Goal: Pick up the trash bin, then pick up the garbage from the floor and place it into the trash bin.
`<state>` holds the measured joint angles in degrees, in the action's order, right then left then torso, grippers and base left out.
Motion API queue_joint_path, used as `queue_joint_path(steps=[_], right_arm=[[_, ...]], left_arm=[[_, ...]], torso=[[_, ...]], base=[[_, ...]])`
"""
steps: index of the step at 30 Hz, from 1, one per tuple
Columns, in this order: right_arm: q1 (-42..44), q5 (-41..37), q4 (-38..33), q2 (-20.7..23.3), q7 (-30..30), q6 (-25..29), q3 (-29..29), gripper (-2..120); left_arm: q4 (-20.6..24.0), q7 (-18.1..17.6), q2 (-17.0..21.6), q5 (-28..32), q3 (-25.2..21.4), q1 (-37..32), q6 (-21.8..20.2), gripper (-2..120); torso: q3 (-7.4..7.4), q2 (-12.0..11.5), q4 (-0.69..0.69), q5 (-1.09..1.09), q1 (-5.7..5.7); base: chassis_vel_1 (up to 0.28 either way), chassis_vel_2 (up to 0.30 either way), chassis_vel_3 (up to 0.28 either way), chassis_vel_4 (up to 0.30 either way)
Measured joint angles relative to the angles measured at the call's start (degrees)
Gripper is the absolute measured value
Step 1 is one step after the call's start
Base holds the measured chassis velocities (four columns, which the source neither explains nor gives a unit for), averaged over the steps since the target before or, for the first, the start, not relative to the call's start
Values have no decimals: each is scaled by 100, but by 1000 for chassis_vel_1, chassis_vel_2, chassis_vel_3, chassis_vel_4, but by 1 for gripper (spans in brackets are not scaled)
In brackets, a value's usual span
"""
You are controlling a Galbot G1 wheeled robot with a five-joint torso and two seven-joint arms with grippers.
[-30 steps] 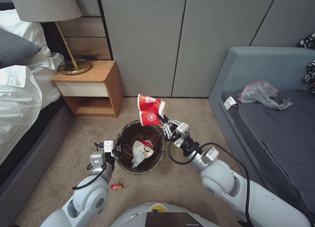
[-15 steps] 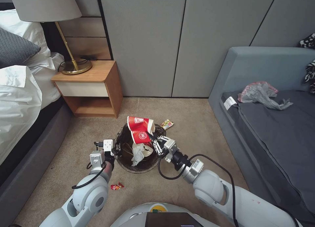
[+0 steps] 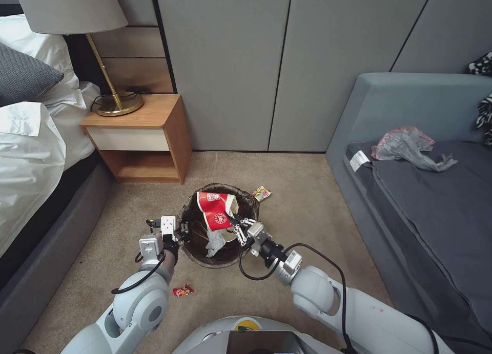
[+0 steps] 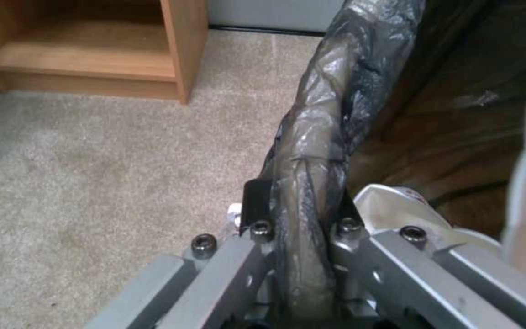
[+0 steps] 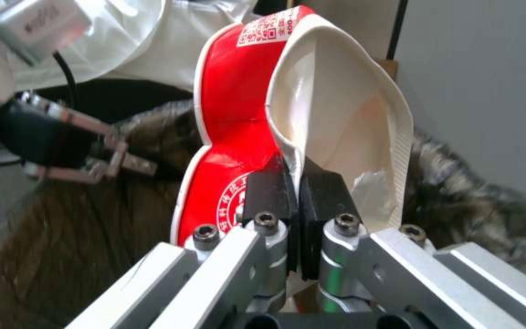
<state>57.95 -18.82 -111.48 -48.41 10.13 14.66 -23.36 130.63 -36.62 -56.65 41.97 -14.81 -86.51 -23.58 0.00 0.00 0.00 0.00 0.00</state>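
head view: my right claw [image 3: 234, 222], clamped on the red cup [image 3: 215, 210], dropped over the trash bin [image 3: 190, 210] mouth; left claw [image 3: 180, 234] pinches its 9 o'clock rim. ready to release.

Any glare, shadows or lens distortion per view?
Head view: wide-angle splay of wall seams, soft even light, trash bin interior dark. Left wrist view: sheen on bin liner clamped by left gripper. Right wrist view: highlights on right gripper metal; paper cup inside bright.
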Motion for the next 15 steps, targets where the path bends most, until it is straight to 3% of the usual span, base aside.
queue_joint_path(steps=[11,12,14,15], right_arm=[[-63,103,153,-60,89,-20,-125,-1],[-72,104,164,-61,119,-48,-141,21],[-72,104,164,-61,119,-48,-141,21],[-75,104,165,-60,135,-58,-145,28]], left_arm=[[3,-3,-7,5,-3,10,10,0],[3,-5,-8,11,-5,17,14,0],[3,-5,-8,11,-5,17,14,0],[3,-6,-9,14,-5,20,15,0]], torso=[[0,0,0,0,0],[0,0,0,0,0],[0,0,0,0,0],[0,0,0,0,0]], base=[[0,0,0,0],[0,0,0,0],[0,0,0,0],[0,0,0,0]])
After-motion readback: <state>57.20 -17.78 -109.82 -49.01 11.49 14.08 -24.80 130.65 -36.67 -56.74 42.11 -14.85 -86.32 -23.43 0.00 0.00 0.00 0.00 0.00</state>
